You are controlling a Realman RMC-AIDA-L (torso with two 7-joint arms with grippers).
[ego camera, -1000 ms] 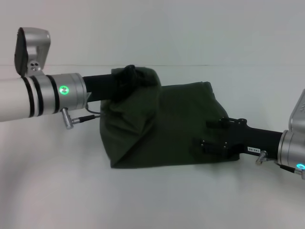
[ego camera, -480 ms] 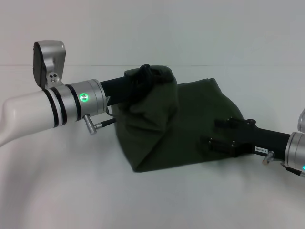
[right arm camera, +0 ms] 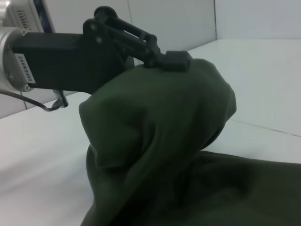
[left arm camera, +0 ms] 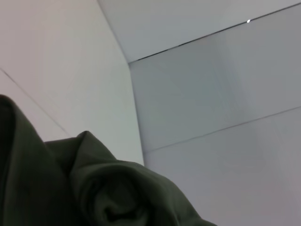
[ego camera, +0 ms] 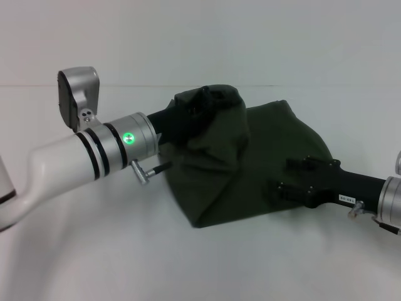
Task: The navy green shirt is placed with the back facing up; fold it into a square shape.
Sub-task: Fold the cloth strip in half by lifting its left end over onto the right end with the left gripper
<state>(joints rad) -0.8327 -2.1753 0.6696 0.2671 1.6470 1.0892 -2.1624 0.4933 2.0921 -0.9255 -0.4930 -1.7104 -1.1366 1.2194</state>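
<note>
My left gripper (ego camera: 203, 105) is clenched on a bunched fold of the navy green shirt (ego camera: 250, 169), holding that fold lifted above the rest of the cloth; the right wrist view shows one black finger (right arm camera: 171, 60) pressed onto the top of the raised hump. My right gripper (ego camera: 289, 182) lies low on the shirt's near right part, its black body resting against the cloth, and it is open. The shirt lies crumpled on the white table (ego camera: 125, 251), between my two arms, its raised end toward my left arm.
</note>
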